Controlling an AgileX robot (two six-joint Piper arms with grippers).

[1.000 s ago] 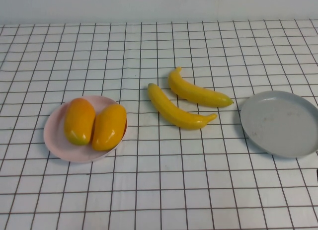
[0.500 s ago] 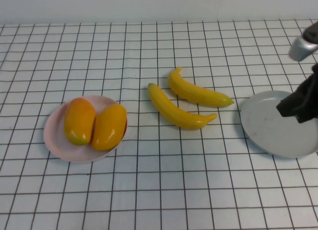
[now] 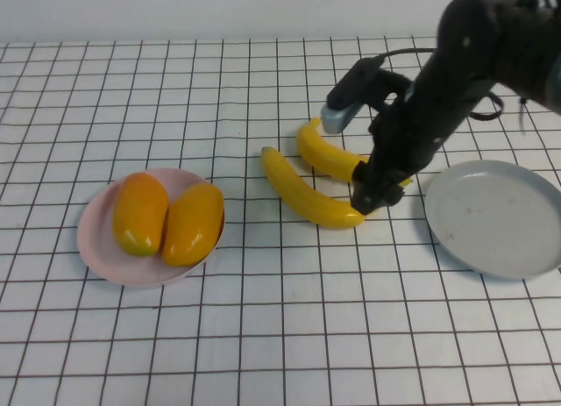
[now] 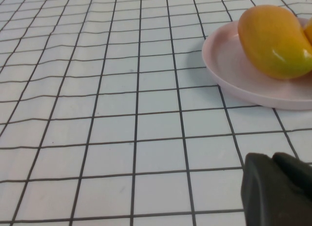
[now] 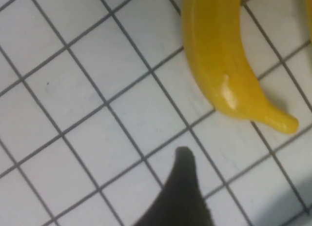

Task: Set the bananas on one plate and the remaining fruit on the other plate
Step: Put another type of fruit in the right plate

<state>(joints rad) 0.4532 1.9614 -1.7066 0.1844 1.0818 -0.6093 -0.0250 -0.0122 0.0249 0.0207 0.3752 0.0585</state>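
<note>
Right gripper [image 3: 372,194], fingers apart, how wide indiscernible, poised over tapered end of near banana [image 3: 307,192], long axis running diagonally toward grey plate [image 3: 493,217]; left gripper [image 4: 278,192] pressed shut, parked beside pink plate [image 4: 234,74].

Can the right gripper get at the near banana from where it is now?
Probably yes. The right gripper hangs right over the near banana's tip end, and nothing lies between them; the far banana sits just behind.

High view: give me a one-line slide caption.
Right gripper descends at two bananas beside the bare grey plate; mangoes fill the pink plate.
</note>
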